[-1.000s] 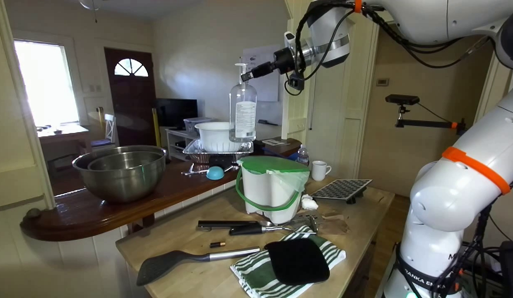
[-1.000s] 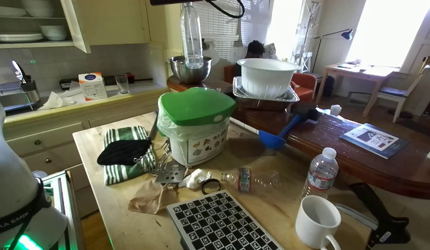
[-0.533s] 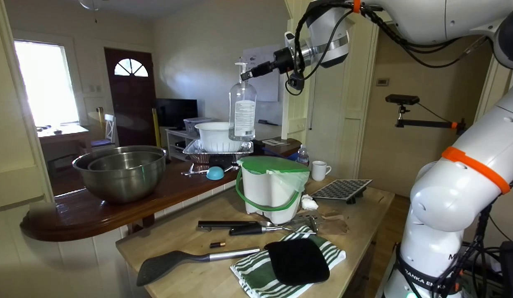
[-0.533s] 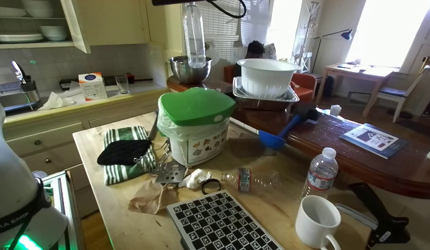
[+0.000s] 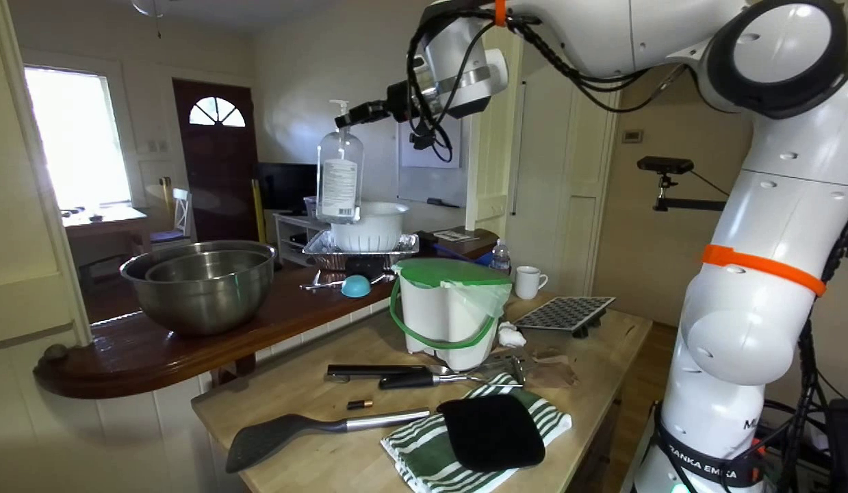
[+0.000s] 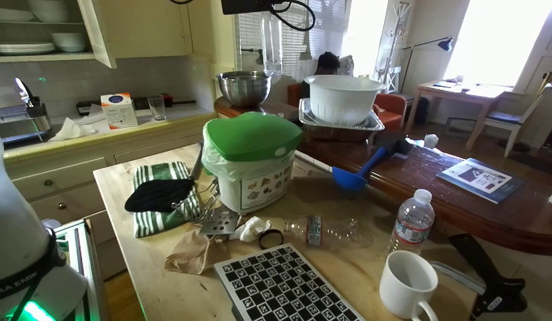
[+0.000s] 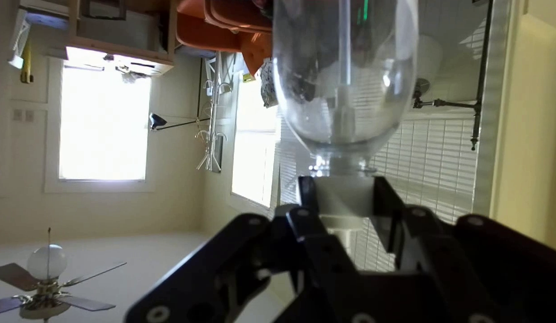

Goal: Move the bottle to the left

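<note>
Bottle (image 5: 339, 185) aloft, vert., neck (image 7: 343, 165) clamped w/ pincer (image 7: 344, 196).

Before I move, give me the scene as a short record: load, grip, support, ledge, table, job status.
Load: clear pump bottle with white label, roughly upright
Grip: gripper shut on the bottle's neck, below the pump head
Support: none; bottle hangs in the air
Ledge: nested steel bowls; white tub in foil tray
Table: green-lidded bin; black spatula; striped towel under black pad
Job status: bottle not yet set down
</note>
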Tool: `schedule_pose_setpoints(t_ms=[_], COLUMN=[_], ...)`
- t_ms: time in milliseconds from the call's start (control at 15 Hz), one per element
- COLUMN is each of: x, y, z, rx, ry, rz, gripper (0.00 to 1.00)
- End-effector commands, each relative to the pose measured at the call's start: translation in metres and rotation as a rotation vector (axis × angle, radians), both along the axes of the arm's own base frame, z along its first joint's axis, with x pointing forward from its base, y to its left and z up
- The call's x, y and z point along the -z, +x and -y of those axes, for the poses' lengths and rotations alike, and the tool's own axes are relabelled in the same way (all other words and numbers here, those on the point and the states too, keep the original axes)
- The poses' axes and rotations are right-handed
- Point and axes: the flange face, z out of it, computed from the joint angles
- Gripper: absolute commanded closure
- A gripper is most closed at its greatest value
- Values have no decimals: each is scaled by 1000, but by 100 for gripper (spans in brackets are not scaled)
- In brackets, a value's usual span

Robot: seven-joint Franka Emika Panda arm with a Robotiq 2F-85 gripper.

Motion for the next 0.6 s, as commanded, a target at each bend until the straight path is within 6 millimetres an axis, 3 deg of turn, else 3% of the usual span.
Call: schedule_pose_setpoints(t_ms=[0, 67, 133, 400, 467, 533], x=[5, 8, 13, 14, 13, 18], y=[43, 22, 29, 30, 29, 35], z=[-41, -27, -34, -29, -27, -30], rx=[8, -1, -9, 1, 3, 4], ry=[34, 8, 7, 6, 7, 27], rz=[30, 0, -5, -8, -5, -4], gripper=[91, 91, 66, 66, 91, 91])
